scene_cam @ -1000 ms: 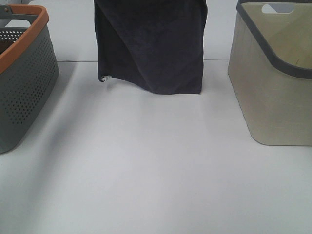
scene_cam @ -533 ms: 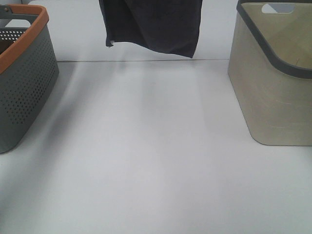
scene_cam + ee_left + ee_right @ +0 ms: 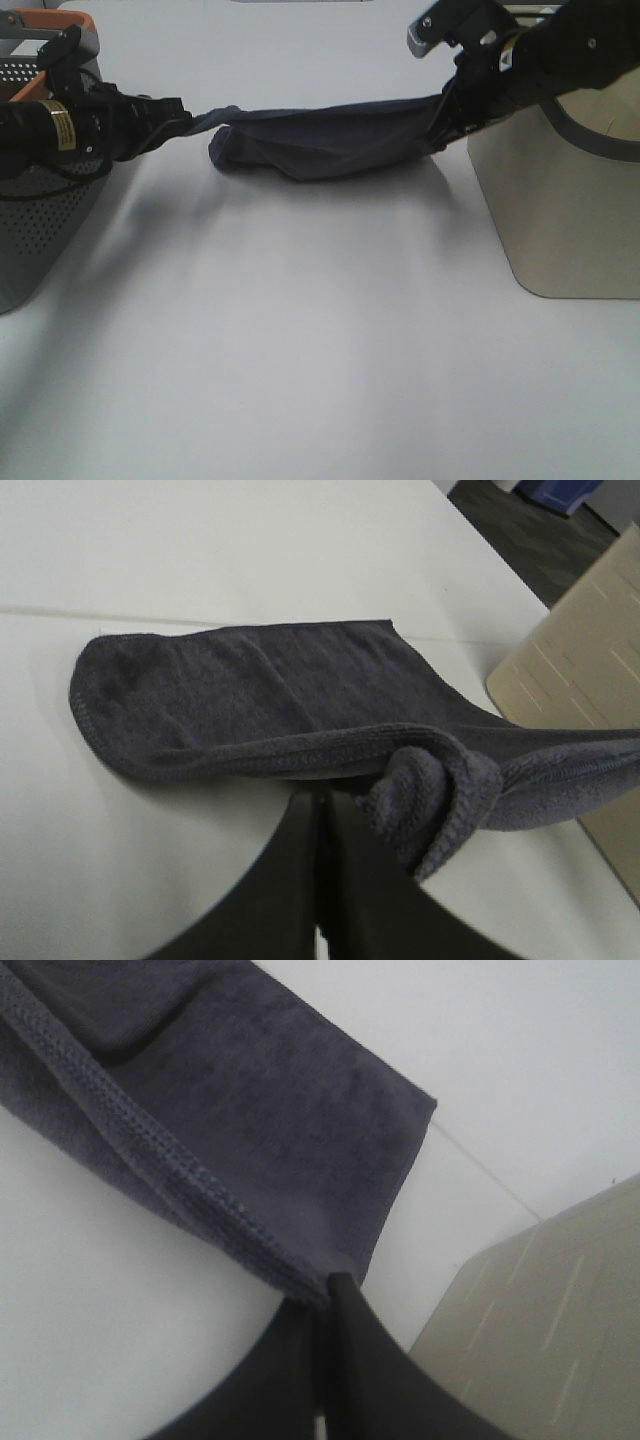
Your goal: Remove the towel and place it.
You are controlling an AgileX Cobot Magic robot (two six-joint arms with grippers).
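**Towel (image 3: 320, 140) held at both ends**

Left gripper (image 3: 186, 117) pinches one bunched end; right gripper (image 3: 441, 128) clamps the opposite hem; the cloth sags low over the white table (image 3: 300, 350), between grey basket (image 3: 40, 220) and beige basket (image 3: 570, 210).

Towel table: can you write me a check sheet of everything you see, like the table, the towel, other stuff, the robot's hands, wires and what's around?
Surface: white table, flat and plain.
Job's things: towel, dark, bunched, stretched between both arms, low at the table.
Clutter: grey basket with orange rim on the left; beige basket on the right.
Grippers: left gripper fingers shut on one towel end; right gripper fingers shut on the other.
Cables: dark cable looping under the left arm.
Surroundings: dark floor beyond the table edge.
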